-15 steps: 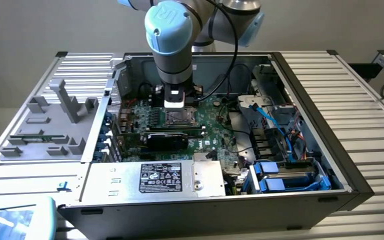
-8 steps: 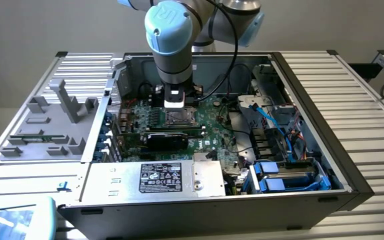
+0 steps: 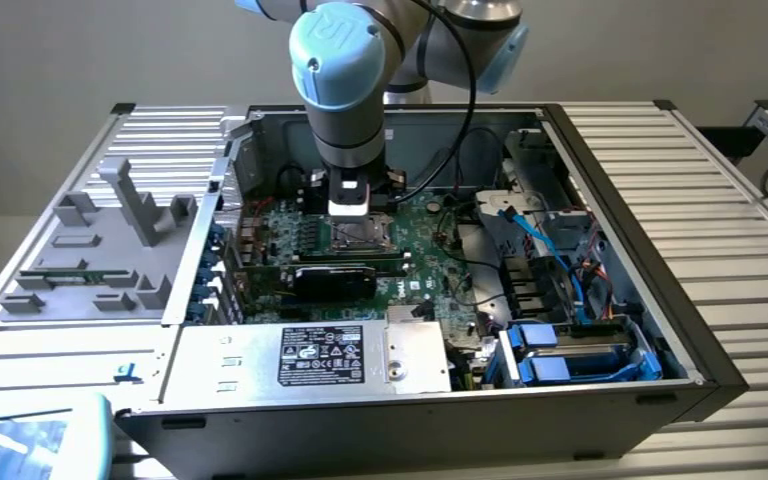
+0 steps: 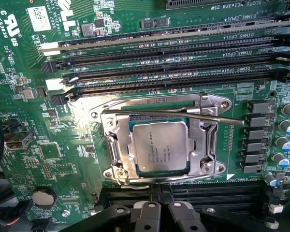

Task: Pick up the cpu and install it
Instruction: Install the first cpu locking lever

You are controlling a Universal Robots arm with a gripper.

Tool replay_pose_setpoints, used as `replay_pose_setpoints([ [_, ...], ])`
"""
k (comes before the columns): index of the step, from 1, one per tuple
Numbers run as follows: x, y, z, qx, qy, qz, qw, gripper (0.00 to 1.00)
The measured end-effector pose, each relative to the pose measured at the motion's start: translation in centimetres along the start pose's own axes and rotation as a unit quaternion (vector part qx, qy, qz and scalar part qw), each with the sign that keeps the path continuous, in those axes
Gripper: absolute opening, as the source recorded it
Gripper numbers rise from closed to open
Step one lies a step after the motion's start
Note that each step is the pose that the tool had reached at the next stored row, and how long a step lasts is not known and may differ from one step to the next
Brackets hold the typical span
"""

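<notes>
Exterior high above open computer case (image 3: pixel 598 300); wrist close over motherboard (image 4: pixel 19 96).

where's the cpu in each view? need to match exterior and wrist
Exterior view: the cpu sits in the socket on the motherboard, close to the gripper, inside the open case.
Wrist view: cpu mid-frame, seated in the silver socket frame.
Shared landmark: the RAM slots beside the socket.

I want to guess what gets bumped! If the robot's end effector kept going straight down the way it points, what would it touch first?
Probably the black RAM slots beside the cpu socket, which sit on the motherboard right under the end effector. The gap between them is hard to judge.
</notes>
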State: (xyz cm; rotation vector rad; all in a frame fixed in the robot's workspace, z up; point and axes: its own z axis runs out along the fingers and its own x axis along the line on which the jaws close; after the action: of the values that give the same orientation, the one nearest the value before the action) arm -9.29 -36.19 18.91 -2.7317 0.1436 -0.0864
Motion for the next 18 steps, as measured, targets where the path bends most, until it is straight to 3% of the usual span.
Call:
replay_pose_setpoints([
  [18,-0.16,-0.14,0.02,0.0003,-0.0001,0.0,1.0,0.12],
])
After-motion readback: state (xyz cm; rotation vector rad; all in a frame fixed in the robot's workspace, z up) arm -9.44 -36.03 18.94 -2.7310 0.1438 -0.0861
